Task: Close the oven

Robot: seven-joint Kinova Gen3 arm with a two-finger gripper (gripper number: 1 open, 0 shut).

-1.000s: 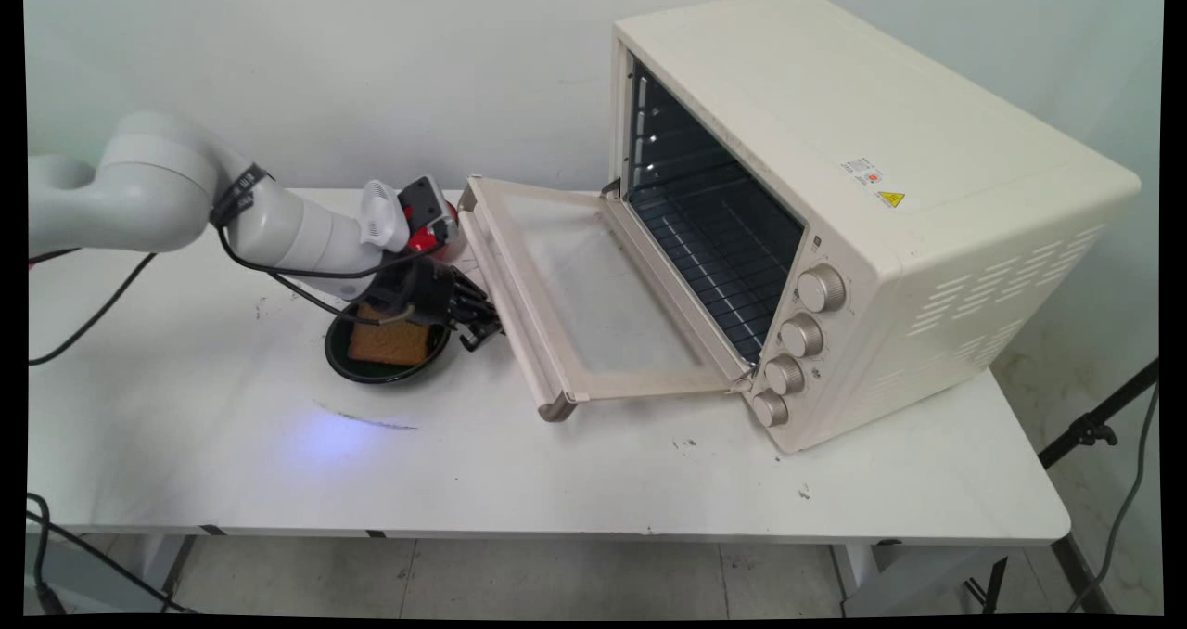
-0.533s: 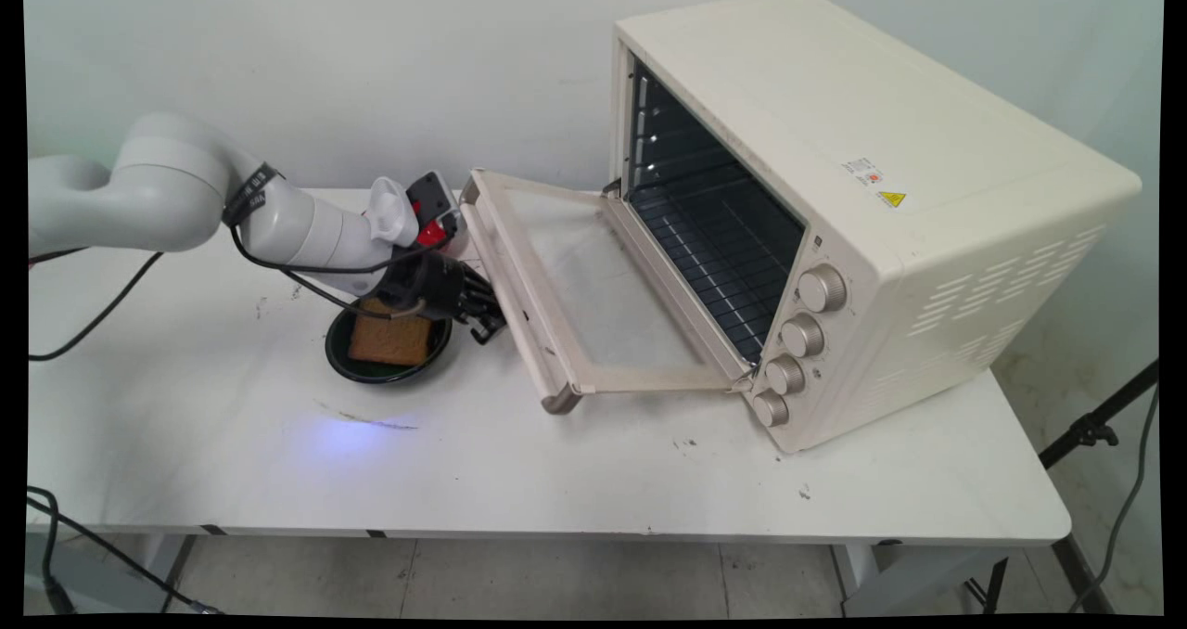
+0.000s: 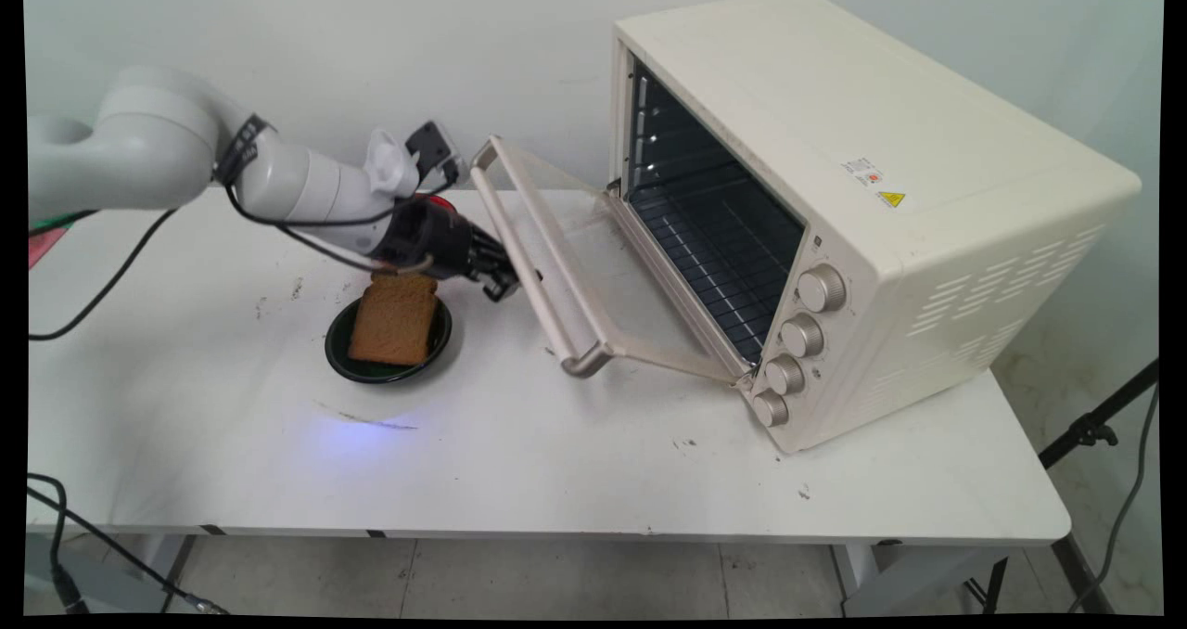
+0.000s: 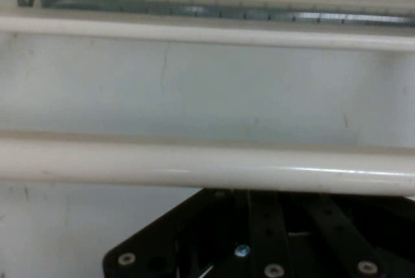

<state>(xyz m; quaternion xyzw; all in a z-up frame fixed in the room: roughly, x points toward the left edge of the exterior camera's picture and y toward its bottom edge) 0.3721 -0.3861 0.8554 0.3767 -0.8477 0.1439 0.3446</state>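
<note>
My gripper (image 3: 504, 283) is shut and presses against the underside of the cream oven's door, right at its long handle bar (image 3: 542, 258). The door (image 3: 640, 286) stands half raised, tilted between flat and upright. In the hand view the handle bar (image 4: 207, 168) runs across just above my black linkage (image 4: 272, 245) and hides the tips. The door's pane (image 4: 207, 90) fills the view beyond it. The oven (image 3: 835, 174) stands at the right, its dark cavity and wire rack (image 3: 714, 239) showing. Just left of and below the gripper, a brown bread slice (image 3: 394, 318) lies in a black dish (image 3: 343, 355).
A red object (image 3: 441, 202) is mostly hidden behind my wrist. Black cables (image 3: 111, 281) hang from the arm over the table's left part. Several knobs (image 3: 799, 337) line the oven's front right. A tripod leg (image 3: 1094, 430) stands beyond the table's right edge.
The gripper has risen and moved right, lifting the oven door from nearly flat to half raised. The bread slice, partly covered before, now shows whole in the dish.
</note>
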